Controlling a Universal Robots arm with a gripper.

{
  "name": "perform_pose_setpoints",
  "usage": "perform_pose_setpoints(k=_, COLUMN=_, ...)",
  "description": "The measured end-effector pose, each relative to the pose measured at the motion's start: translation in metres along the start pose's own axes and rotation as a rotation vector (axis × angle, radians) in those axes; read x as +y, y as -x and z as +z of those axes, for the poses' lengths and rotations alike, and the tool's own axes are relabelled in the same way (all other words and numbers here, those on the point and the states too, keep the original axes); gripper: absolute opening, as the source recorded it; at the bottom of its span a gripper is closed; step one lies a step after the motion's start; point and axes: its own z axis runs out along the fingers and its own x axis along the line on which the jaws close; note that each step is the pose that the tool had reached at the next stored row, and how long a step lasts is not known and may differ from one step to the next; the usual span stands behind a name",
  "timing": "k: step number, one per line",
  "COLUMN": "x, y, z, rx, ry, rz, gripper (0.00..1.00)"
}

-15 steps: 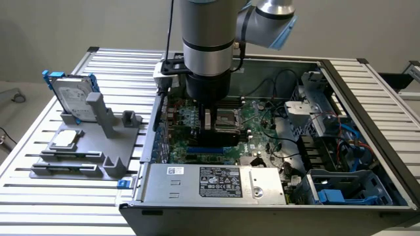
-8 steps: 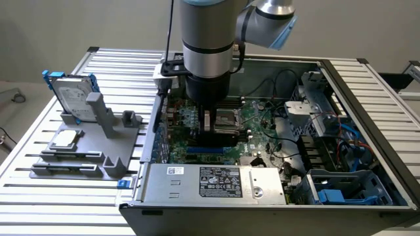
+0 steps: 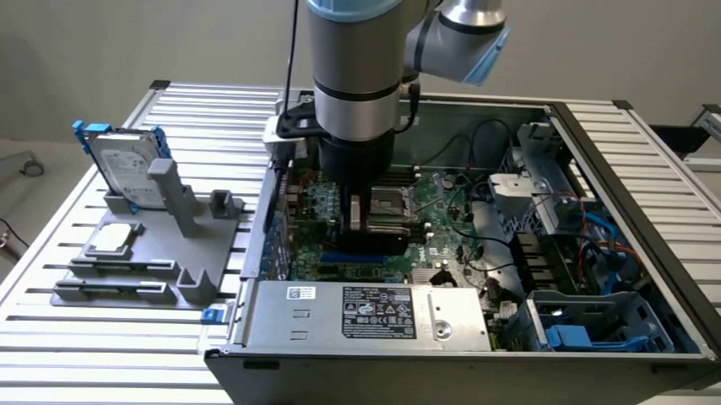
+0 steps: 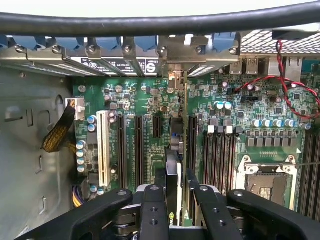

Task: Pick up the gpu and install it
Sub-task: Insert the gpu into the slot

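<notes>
1. The arm (image 3: 355,67) reaches straight down into the open case (image 3: 631,169). The gripper (image 4: 177,215) sits low over the motherboard (image 4: 240,107).
2. Tool state: the two fingers (image 4: 152,210) press against opposite faces of the gpu (image 4: 175,145), and the card is pinched between them.
3. Position of the gpu: it stands on edge, upright, inside the case and in line with the expansion slots. Black slots lie on either side of it. It stands between the white slot (image 4: 103,150) and the socket (image 4: 267,182), and is apart from both.
4. The silver bracket (image 4: 182,50) on the card's end meets the rear wall of the case, level with the row of slot covers there.
5. Whether the card's lower edge is fully seated in its slot cannot be told, because the fingers hide that part.
6. A red and black cable (image 4: 280,85) loops over the motherboard beside the socket and is clear of the card.
7. Outside the case, on the exterior view's left, a grey rack (image 3: 169,253) sits on the table (image 3: 46,337).
8. On the rack, a drive (image 3: 118,160) in a blue frame stands upright at the far end, and a square chip (image 3: 113,239) lies flat nearer the camera.
9. A silver power supply (image 3: 360,312) lies along the near edge of the case.
</notes>
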Motion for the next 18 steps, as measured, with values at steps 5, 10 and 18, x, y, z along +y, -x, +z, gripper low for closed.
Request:
perform_pose_setpoints(k=5, x=0.0001, y=-0.0016, z=0.0026, rx=-0.0008, ry=0.0016, rz=-0.001, gripper=0.26)
perform_pose_setpoints(k=10, x=0.0001, y=-0.0021, z=0.0039, rx=-0.0024, ry=0.0043, rz=-0.003, gripper=0.26)
perform_pose_setpoints(k=18, x=0.0001, y=-0.0021, z=0.0047, rx=-0.0078, ry=0.0061, rz=-0.011, gripper=0.26)
